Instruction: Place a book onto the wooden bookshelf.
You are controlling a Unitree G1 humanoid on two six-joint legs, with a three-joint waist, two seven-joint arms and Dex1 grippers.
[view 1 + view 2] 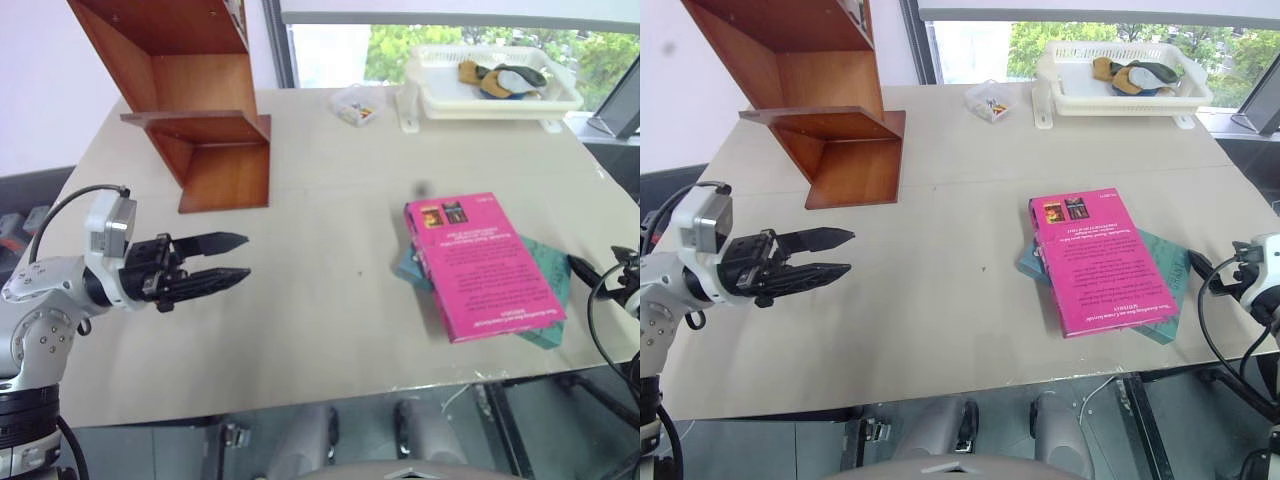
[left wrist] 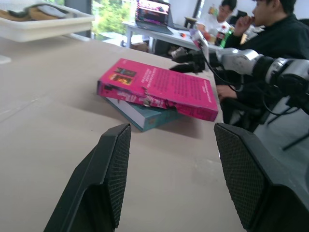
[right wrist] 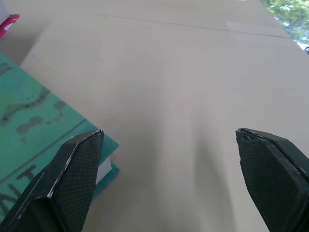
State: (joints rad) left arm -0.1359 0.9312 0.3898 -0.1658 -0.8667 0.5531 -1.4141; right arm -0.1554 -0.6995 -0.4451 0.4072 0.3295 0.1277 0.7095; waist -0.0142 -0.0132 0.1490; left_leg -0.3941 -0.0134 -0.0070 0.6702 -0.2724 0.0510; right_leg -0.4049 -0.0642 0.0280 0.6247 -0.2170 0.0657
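- Lying flat on the table (image 1: 320, 330), close to its right edge and toward the near side, the pink book (image 1: 480, 265) rests cover-up on top of a thinner teal book (image 1: 545, 290), whose corners stick out from under it on the right and on the left.
- In the left wrist view the pink book's spine and lower cover look creased and torn along the edge facing that camera.
- The wooden bookshelf (image 1: 195, 100) stands at the far left corner of the table, its open compartments facing right, well apart from the two books.
- The left gripper (image 1: 235, 260) hovers above the near left part of the table, pointing level toward the books; its two black fingers (image 2: 111, 179) stand apart with a clear gap between them and nothing in it.
- The right gripper (image 3: 169, 179) is at the table's right edge, just beside the teal book's outer corner; its fingers are spread wide and hold nothing, one fingertip over that corner, though I cannot tell whether it touches.
- At the far right corner sits a white plastic tray (image 1: 500, 100) with a few items in it, and a small clear box (image 1: 357, 105) lies just to its left.
- Two people (image 2: 256, 29) sit beyond the table's right side.
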